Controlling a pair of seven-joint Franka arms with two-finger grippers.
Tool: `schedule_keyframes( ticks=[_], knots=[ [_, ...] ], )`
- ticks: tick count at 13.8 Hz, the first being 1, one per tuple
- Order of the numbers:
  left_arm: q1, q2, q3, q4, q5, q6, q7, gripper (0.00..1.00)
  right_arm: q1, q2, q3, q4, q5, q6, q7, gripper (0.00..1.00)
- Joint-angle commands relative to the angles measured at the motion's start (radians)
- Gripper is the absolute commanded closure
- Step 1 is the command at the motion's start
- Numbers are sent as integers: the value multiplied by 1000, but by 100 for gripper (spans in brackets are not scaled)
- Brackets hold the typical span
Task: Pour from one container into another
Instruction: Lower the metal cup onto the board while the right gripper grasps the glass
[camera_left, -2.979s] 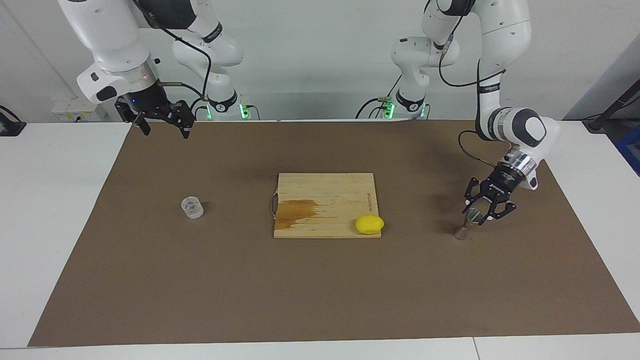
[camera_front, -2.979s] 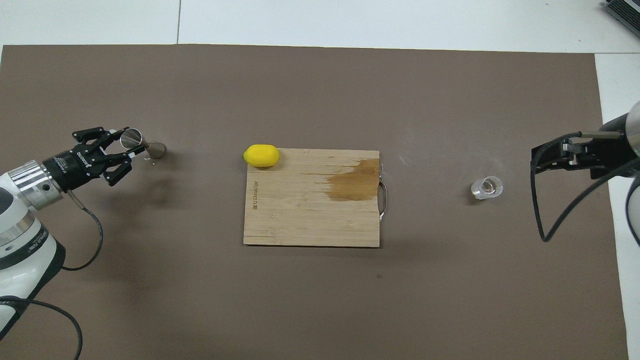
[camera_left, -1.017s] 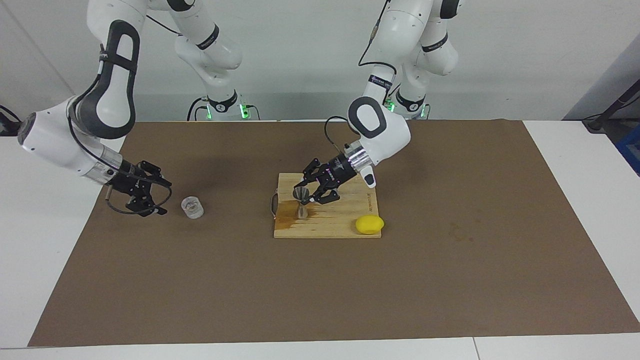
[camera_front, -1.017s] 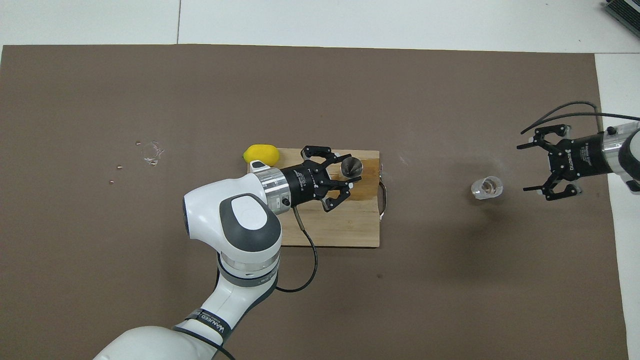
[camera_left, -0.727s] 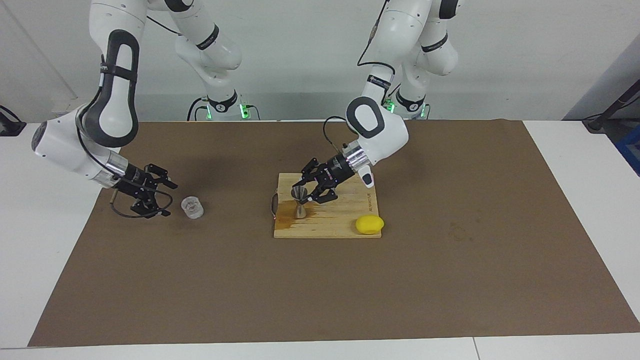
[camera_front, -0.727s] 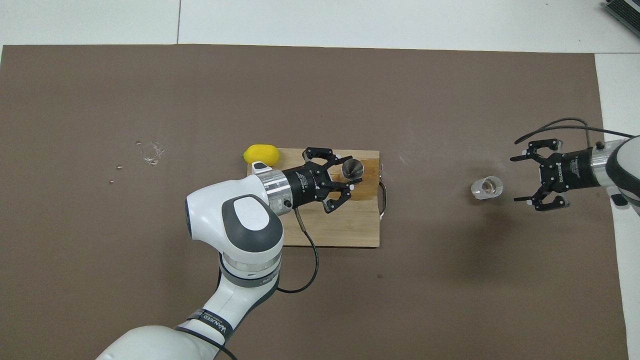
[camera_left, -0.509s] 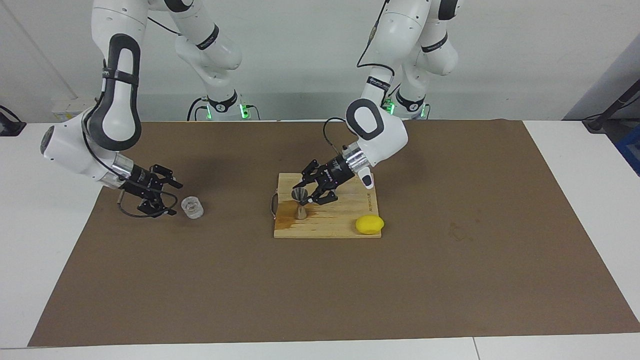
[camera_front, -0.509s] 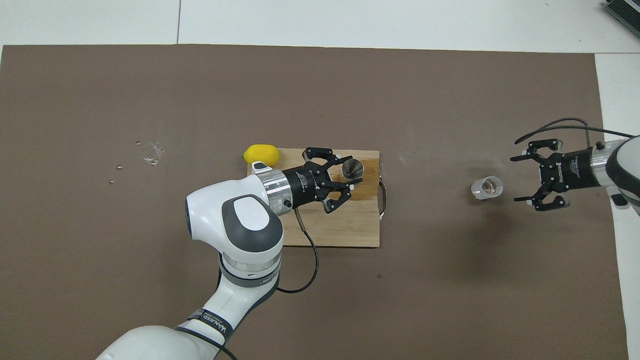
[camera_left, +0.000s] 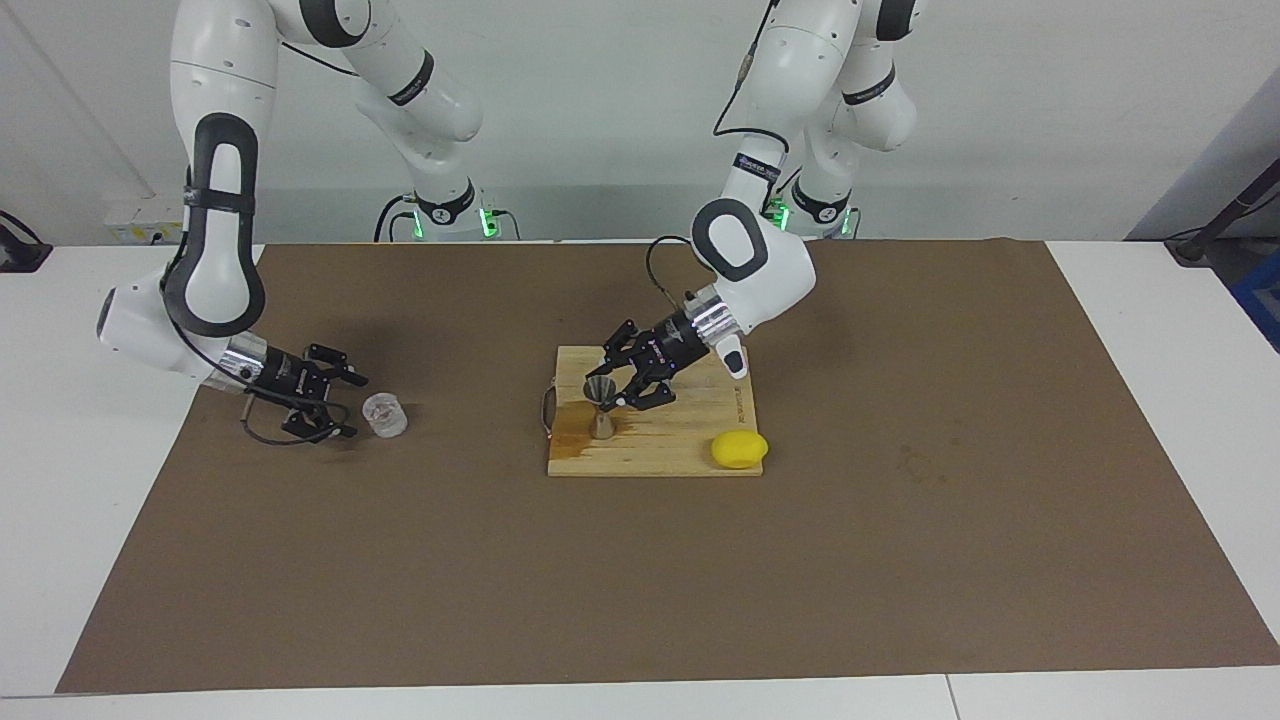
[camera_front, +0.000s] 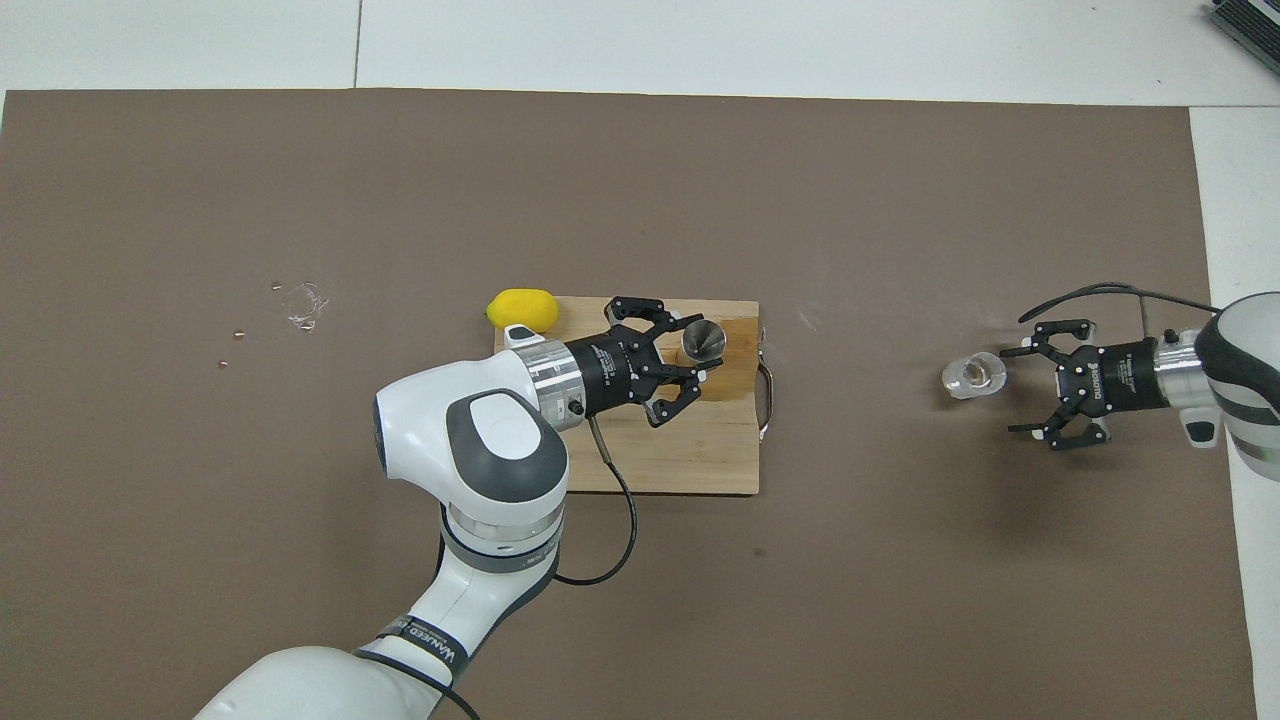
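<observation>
- Your right tool (camera_left: 345, 406), spread wide just beside the glass cup (camera_left: 384, 414), could nudge it over.
- Your left tool (camera_left: 613, 392), clamping the jigger (camera_left: 600, 406) on the cutting board (camera_left: 680, 440), could tip it.

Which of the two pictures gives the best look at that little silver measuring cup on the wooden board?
The facing view: there the jigger shows its whole hourglass side, standing on the cutting board. The overhead view shows mostly its round top, beside the left gripper.

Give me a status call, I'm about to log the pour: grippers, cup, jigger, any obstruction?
Left gripper shut on jigger, upright on cutting board. Right gripper open beside glass cup, not gripping. Lemon on board corner, nothing between.
</observation>
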Motion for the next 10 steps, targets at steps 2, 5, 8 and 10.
schedule_keyframes(
  ticks=[2, 5, 8, 10],
  knots=[
    [-21, 5, 15, 2, -28, 12, 22, 82, 10, 8, 10, 0, 42, 12, -15, 0],
    [-26, 5, 15, -2, -30, 15, 20, 0, 44, 9, 12, 4, 67, 17, -18, 0],
    [-28, 5, 15, -2, -30, 14, 20, 0, 50, 9, 10, 4, 80, 20, -25, 0],
    [-31, 2, 15, -2, -30, 10, 22, 0, 50, 9, 10, 4, 80, 17, -25, 1]
  ],
)
